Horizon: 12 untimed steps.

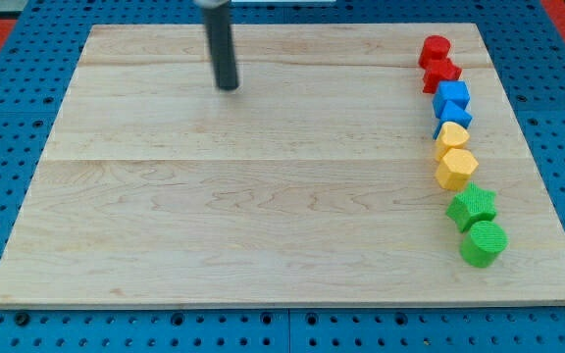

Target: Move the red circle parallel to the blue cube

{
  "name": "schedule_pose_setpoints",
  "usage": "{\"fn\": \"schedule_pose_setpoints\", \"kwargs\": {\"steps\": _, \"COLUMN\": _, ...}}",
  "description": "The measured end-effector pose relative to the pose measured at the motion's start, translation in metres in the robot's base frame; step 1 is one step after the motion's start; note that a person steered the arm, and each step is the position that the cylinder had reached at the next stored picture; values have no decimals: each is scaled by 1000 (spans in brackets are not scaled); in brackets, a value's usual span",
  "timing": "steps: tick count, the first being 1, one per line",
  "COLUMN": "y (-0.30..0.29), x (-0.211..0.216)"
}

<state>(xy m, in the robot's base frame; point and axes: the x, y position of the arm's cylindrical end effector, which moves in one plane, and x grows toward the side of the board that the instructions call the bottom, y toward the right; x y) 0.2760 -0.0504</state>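
Since the blocks sit packed in one column down the view's right edge of the surface point(263, 216), the risk is mostly collateral pushing. The red circle point(436, 49) is at the top of that column, touching the second red block point(442, 74) (shape looks star-like, not certain), and the blue cube point(452, 96) is directly below that one. The tip point(228, 86) stands well apart from all of them, near the view's top and left of centre, touching no block. No claw on this arm, just a plain rod, so there is nothing to be open or closed and nothing is held.

Likely failures:
- An approach from the view's top would drive the red circle down into the second red block and shunt the blue cube, moving the reference itself.
- An off-centre push on a round block would probably make it roll off the tip sideways.
- A push toward the view's right could send it off the surface edge (little margin there).
- A second blue block point(454, 118) just below the cube could be mistaken for the target.
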Motion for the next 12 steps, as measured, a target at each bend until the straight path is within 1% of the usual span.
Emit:
{"fn": "schedule_pose_setpoints", "kwargs": {"steps": 1, "y": 97, "x": -76}}
{"fn": "schedule_pose_setpoints", "kwargs": {"steps": 2, "y": 134, "x": -83}}
{"fn": "schedule_pose_setpoints", "kwargs": {"steps": 4, "y": 329, "x": -80}}
{"fn": "schedule_pose_setpoints", "kwargs": {"steps": 5, "y": 315, "x": -53}}
{"fn": "schedule_pose_setpoints", "kwargs": {"steps": 6, "y": 271, "x": -23}}
{"fn": "schedule_pose_setpoints", "kwargs": {"steps": 7, "y": 243, "x": -12}}
{"fn": "schedule_pose_setpoints", "kwargs": {"steps": 8, "y": 192, "x": -12}}
{"fn": "schedule_pose_setpoints", "kwargs": {"steps": 9, "y": 166, "x": -12}}
{"fn": "schedule_pose_setpoints", "kwargs": {"steps": 12, "y": 161, "x": -12}}
